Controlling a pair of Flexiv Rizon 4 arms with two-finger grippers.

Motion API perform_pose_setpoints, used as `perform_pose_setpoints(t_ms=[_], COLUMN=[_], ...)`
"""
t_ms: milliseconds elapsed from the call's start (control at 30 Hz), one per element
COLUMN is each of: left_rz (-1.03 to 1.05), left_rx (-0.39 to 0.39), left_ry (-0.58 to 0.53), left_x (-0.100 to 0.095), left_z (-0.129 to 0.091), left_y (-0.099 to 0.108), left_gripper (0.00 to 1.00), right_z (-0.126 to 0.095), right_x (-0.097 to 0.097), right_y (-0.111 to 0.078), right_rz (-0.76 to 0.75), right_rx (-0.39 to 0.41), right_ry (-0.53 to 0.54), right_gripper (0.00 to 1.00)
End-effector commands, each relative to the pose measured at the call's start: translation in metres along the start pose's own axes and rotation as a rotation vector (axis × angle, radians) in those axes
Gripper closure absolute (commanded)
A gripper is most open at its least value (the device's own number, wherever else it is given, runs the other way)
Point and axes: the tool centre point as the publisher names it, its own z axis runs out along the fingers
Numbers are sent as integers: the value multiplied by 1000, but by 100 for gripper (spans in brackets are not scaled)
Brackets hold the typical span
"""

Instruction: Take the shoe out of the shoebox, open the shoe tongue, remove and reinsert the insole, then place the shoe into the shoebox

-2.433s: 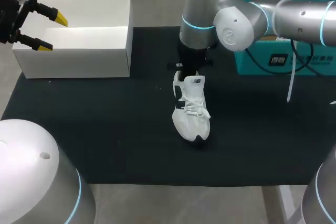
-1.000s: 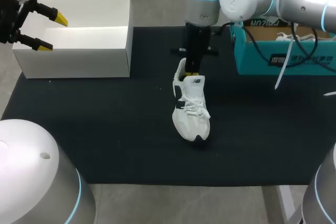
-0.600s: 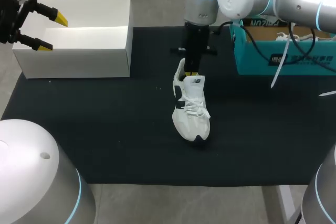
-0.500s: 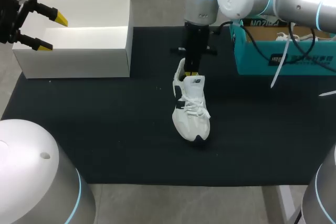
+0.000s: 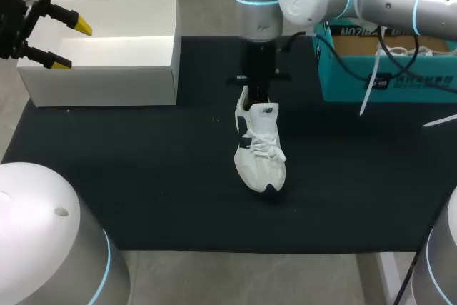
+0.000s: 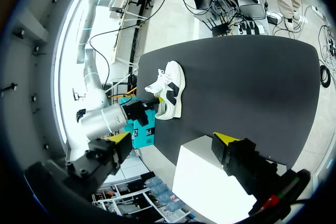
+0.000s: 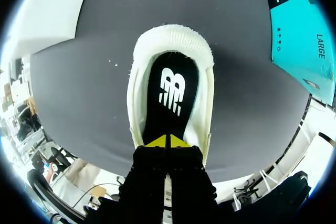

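A white lace-up trainer (image 5: 260, 149) stands on the black mat (image 5: 143, 176) covering the counter, long axis running 12 to 6 o'clock, heel at 12, black insole (image 7: 170, 95) exposed. The right end effector (image 7: 167, 141) hangs directly over the opening, yellow tips pinched together with nothing seen between them. It is the nearer arm and is drawing up from the insole, which lies in the shoe. The left end effector (image 5: 70, 44), spread wide, hovers at 10 o'clock over the open white cardboard shoebox (image 5: 107, 69). A teal carton (image 5: 385, 80) sits apart at 2 o'clock.
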Motion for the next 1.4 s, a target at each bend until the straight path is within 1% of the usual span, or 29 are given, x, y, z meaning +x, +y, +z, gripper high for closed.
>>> perform_pose_setpoints(t_ms=[33, 167, 200, 233, 267, 300, 333, 367, 400, 1067, 1233, 1400], left_rz=[-1, -1, -1, -1, -1, -1, -1, -1, -1, -1, -1, -1], left_rx=[1, 1, 1, 1, 1, 1, 1, 1, 1, 1, 1, 1], left_ry=[3, 3, 3, 3, 3, 3, 3, 3, 3, 3, 3, 3], left_x=[-1, -1, -1, -1, -1, -1, -1, -1, -1, -1, -1, -1], left_z=[0, 0, 0, 0, 0, 0, 0, 0, 0, 0, 0, 0], left_y=[0, 0, 0, 0, 0, 0, 0, 0, 0, 0, 0, 0], left_gripper=[0, 0, 0, 0, 0, 0, 0, 0, 0, 0, 0, 0], right_z=[4, 7, 7, 8, 8, 8, 8, 7, 7, 9, 3, -12], right_x=[2, -1, -2, -3, -4, -4, -4, -4, -4, -5, -1, 4], right_y=[-5, -13, -14, -14, -15, -15, -15, -15, -15, -19, -27, -40], right_rz=[-2, 5, 11, 16, 18, 19, 20, 22, 22, 39, 42, 52], right_rx=[12, 24, 25, 26, 25, 25, 25, 26, 25, 38, 46, 38], right_ry=[-13, -24, -23, -19, -17, -16, -15, -14, -13, -14, -36, -65], right_gripper=[100, 100, 93, 72, 57, 48, 21, 5, 0, 0, 0, 0])
